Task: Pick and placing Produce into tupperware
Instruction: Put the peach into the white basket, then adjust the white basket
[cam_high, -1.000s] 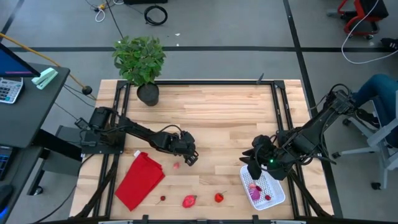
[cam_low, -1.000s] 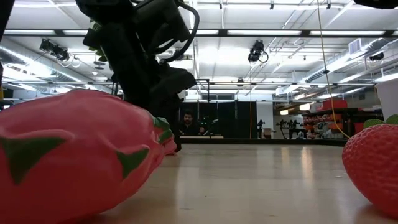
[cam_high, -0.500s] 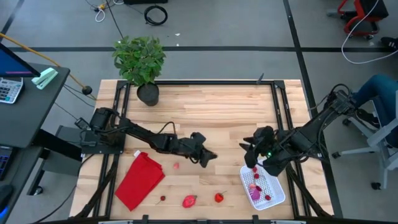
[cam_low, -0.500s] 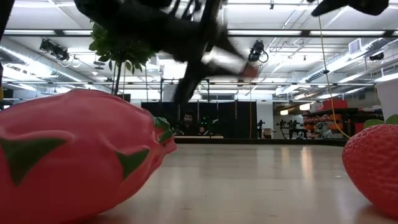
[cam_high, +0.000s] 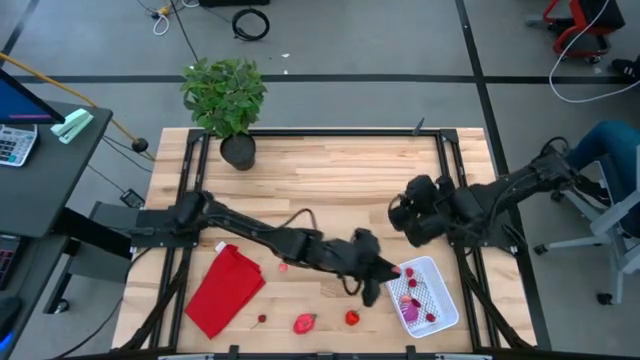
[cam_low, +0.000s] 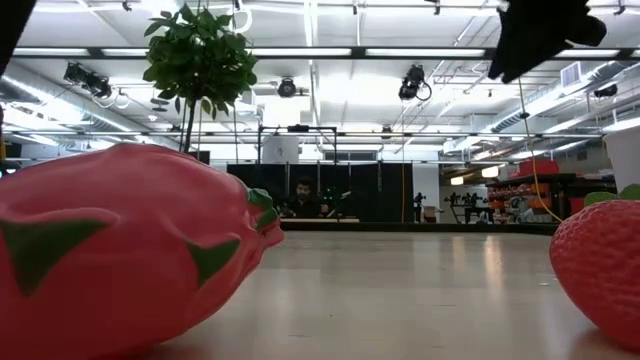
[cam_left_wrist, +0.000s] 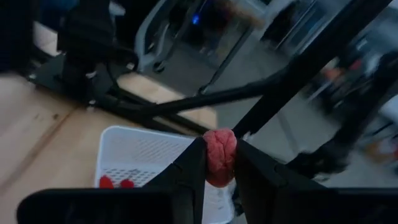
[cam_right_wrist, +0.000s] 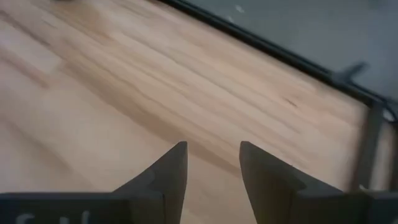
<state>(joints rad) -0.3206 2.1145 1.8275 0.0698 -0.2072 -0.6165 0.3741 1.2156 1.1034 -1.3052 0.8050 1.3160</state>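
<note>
The left gripper (cam_left_wrist: 219, 163) has swung right to the tupperware (cam_high: 432, 296), fingers clamped on a pink fruit (cam_left_wrist: 219, 155). The right gripper (cam_right_wrist: 211, 163) has pulled back, fingers apart. Red cloth (cam_high: 224, 289) and strawberry (cam_high: 352, 318) lie near the tabletop (cam_high: 330, 180) edge.

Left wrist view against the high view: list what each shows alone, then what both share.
Only the left wrist view shows the pink fruit pinched in the left gripper up close. Only the high view shows the red cloth, the potted plant, loose produce near the table's front edge, and the right gripper raised away from the container. Both show the held pink fruit and the white tupperware with red pieces inside.
</note>
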